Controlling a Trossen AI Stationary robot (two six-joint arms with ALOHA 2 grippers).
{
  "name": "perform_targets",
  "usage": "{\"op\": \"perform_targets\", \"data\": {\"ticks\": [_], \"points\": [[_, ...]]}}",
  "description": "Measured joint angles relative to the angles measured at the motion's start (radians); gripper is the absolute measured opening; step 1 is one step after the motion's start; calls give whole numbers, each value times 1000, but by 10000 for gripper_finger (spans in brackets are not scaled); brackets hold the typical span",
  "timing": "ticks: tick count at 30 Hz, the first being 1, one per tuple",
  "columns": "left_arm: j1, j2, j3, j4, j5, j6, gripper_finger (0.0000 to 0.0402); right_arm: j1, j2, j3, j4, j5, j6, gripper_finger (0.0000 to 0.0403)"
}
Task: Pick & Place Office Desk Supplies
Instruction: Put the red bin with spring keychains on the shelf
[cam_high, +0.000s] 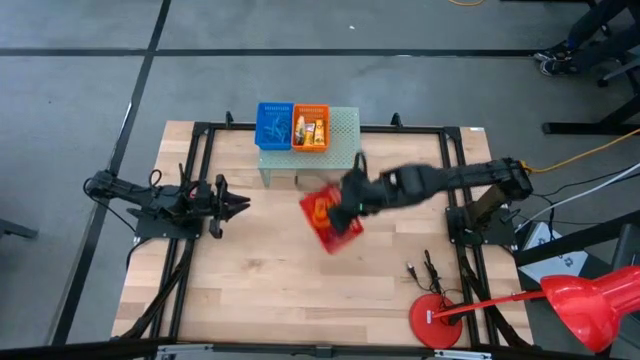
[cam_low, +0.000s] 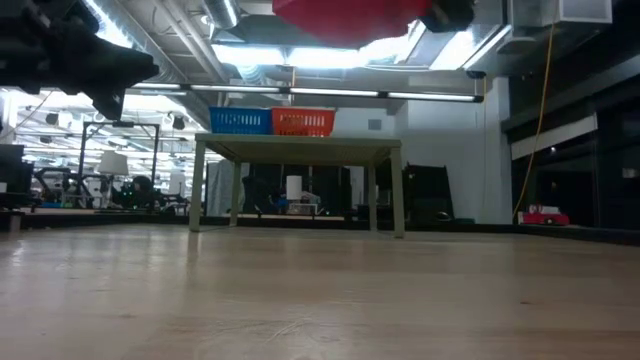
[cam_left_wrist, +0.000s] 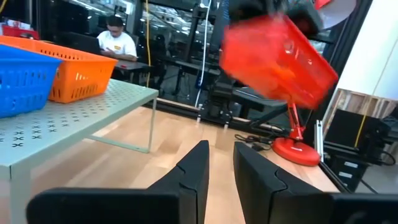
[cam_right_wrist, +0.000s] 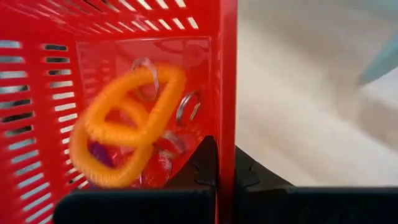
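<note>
A red basket (cam_high: 330, 222) hangs tilted in the air over the middle of the table, with my right gripper (cam_high: 350, 205) shut on it. In the right wrist view it holds an orange coiled loop (cam_right_wrist: 124, 124) and some small clear and red pieces. The low view shows the basket (cam_low: 350, 18) high above the tabletop. A blue basket (cam_high: 273, 125) and an orange basket (cam_high: 310, 128), both with small items inside, stand on the pale green perforated stand (cam_high: 342, 128) at the far edge. My left gripper (cam_high: 235, 205) waits at the left, level, its fingers (cam_left_wrist: 193, 168) slightly apart with nothing between them. My right gripper pinches one side wall of the red basket at its upper edge (cam_right_wrist: 227, 93), one finger inside the basket and one outside. The fingers come slanting down from the table's right side. The basket is lifted clear of the table and hangs tilted.
A red round-based lamp (cam_high: 435, 322) and black cables (cam_high: 425, 270) lie near the table's near right corner. Bare wood stretches across the near half of the table. A person (cam_left_wrist: 118, 37) sits at a desk in the room beyond.
</note>
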Motion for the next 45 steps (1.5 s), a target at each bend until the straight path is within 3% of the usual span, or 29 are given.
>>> {"op": "perform_targets", "data": {"ticks": [4,10,16,25,38,45], "points": [[5,0,0,1,0,0,71,-108,0,124,-86,78,42,0],[5,0,0,1,0,0,72,-277,-1,269,-134,135,-46,0],[5,0,0,1,0,0,71,-522,-1,325,-158,-3,-178,0],[5,0,0,1,0,0,72,-797,9,258,-133,-173,-287,0],[5,0,0,1,0,0,73,-870,86,34,-23,-270,-316,0],[5,0,0,1,0,0,68,-873,117,8,37,-297,-305,0]]}}
